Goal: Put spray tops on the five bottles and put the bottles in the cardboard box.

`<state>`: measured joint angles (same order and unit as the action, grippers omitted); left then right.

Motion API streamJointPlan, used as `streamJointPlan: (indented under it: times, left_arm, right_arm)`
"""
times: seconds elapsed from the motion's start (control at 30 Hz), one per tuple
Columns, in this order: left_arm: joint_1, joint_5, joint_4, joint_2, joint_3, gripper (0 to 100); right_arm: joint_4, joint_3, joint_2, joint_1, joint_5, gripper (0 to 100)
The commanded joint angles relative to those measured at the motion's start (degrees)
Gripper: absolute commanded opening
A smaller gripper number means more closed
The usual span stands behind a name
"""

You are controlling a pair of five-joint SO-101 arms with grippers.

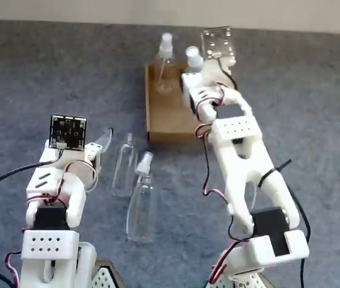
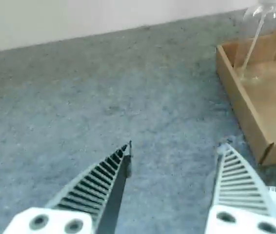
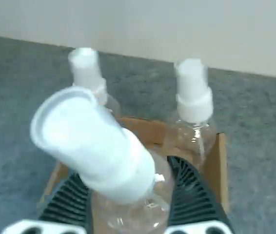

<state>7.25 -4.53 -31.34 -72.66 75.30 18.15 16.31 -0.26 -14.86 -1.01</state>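
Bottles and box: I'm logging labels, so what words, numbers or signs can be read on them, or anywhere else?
None can be read. The clear bottles and the box show no print; the marks on the black board are too small to read.

No legible text, seemingly.

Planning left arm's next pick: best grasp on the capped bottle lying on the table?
Probably grip the capped bottle mid-body from above, jaws across its width: it lies flat, spray top toward the cardboard box, the uncapped bottle crowds its neck end.
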Motion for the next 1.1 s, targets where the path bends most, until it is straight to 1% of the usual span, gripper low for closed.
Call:
streamJointPlan:
  times: [0.0,0.2,0.3,0.47,0.67,1.07]
  left_arm:
    - [0.5,-0.4,1.6,0.1,-0.1,26]
    - [0.4,-0.4,1.6,0.1,0.0,26]
    - [0.4,-0.4,1.6,0.1,0.0,26]
    - [-0.5,-0.4,1.5,0.1,0.5,26]
    - [-1.5,-0.5,1.5,0.1,0.6,26]
    - [-1.6,-0.5,1.4,0.1,0.6,26]
  right_arm:
    - [-2.1,-3.4,0.1,-0.8,-0.3,0.3]
    - [-2.3,-3.6,1.7,-9.5,-0.4,0.3]
    - [-2.6,-4.0,5.0,-11.6,-0.5,0.3]
    - [-7.3,-3.9,9.3,-11.6,-0.5,0.3]
    - [-10.4,-3.9,9.9,-11.6,-0.5,0.3]
    - [-10.6,-6.5,10.2,-10.3,-0.4,0.3]
